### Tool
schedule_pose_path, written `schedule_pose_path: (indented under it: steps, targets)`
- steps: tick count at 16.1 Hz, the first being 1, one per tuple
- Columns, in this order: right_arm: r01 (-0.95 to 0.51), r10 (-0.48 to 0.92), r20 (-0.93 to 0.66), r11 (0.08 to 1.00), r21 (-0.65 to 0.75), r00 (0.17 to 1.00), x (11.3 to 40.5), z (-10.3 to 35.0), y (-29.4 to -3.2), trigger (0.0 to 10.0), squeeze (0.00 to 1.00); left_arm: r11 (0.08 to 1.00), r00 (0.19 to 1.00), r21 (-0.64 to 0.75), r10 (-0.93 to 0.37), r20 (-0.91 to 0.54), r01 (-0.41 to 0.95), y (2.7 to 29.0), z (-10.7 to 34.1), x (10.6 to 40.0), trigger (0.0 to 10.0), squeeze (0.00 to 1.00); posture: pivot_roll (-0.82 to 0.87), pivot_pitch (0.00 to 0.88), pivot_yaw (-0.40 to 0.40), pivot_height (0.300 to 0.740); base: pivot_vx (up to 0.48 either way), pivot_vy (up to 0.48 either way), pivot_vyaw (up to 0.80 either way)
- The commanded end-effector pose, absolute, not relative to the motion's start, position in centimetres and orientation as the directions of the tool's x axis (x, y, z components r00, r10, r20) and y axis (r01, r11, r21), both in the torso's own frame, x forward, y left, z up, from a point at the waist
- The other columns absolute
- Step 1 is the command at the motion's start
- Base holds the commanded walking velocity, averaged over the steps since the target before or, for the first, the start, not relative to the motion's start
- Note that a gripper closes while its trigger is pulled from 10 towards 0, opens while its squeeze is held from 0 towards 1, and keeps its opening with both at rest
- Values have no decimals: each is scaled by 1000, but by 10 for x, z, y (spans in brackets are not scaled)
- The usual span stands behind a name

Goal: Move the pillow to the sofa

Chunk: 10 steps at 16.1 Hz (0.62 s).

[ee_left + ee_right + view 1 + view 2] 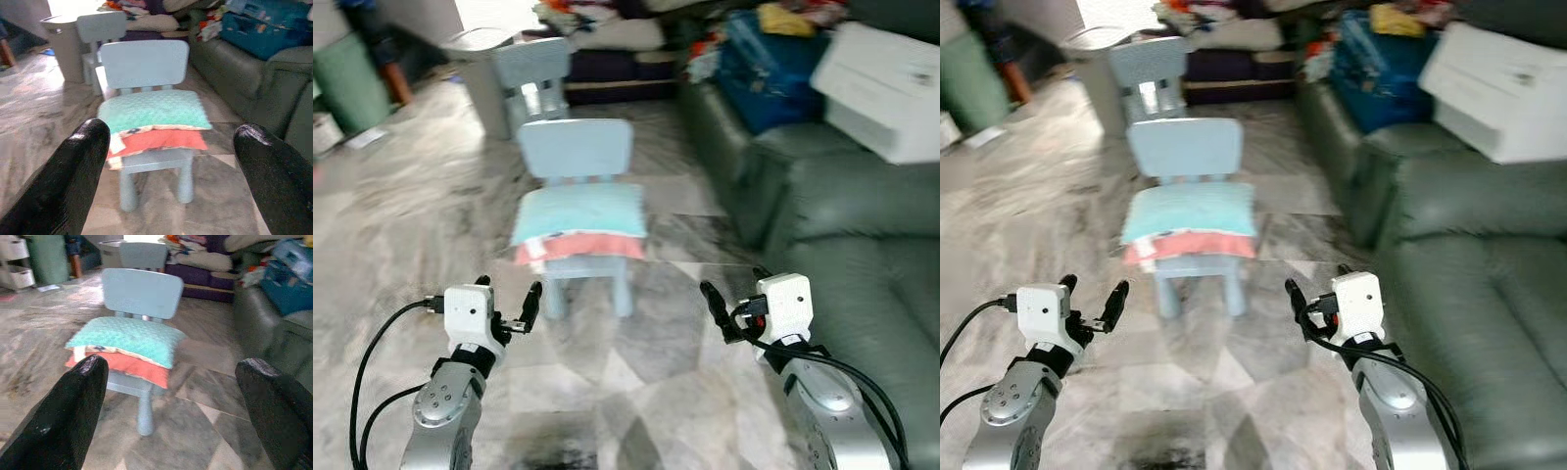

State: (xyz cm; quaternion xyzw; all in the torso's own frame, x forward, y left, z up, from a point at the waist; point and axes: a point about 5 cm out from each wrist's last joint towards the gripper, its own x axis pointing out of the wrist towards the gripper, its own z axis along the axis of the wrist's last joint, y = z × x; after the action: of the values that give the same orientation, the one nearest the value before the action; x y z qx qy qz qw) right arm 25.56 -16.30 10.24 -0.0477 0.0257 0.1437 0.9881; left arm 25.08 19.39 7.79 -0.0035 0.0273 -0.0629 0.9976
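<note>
Left gripper (508,299) raised at about 7 o'clock in the head view, black fingers (73,176) spread wide, holding nothing. Right gripper (732,299) raised at about 5 o'clock, likewise splayed wide and empty. Both aimed toward 12 o'clock at a small pale-blue plastic child's chair (575,149) standing on the grey marbled floor (401,225), well apart from either gripper. On the chair seat, a mint-green textured fabric pillow (579,211) lying flat atop a coral-pink cushion (578,247), the two stacked and overhanging the seat edges. Dark green leather sofa (862,235) along 2 to 4 o'clock, with a white box (891,88) on its arm. A second pale-blue chair (530,64) farther off at 11 o'clock.

Probably light, soft and squashy; likely to sag and fold if pinched at one corner. Best taken from both short ends at once, squeezing between the two grippers, or pinched deep along the overhanging front edge. Care needed not to drag the pink cushion along.
</note>
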Motion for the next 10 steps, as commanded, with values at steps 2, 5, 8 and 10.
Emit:
schedule_pose_path:
  steps: [2,5,8,10]
  targets:
    - [-301,299,-33,949,-94,954,255,111,-160,10000,0,992,989,-10,-124,-75,124,196,75,249,10000,0,-160,0,40,740,294,261,0]
    - [-304,303,-33,948,-96,953,255,111,-160,10000,0,992,989,-10,-124,-77,124,196,75,249,10000,0,-160,0,39,740,295,261,0]
    - [-305,304,-33,948,-95,952,255,111,-159,10000,0,992,988,-10,-129,-79,129,195,75,250,10000,0,-160,0,43,740,299,261,0]
    - [-306,304,-34,948,-93,952,255,110,-159,10000,0,991,988,-11,-132,-80,131,195,75,250,10000,0,-160,0,43,740,306,262,0]
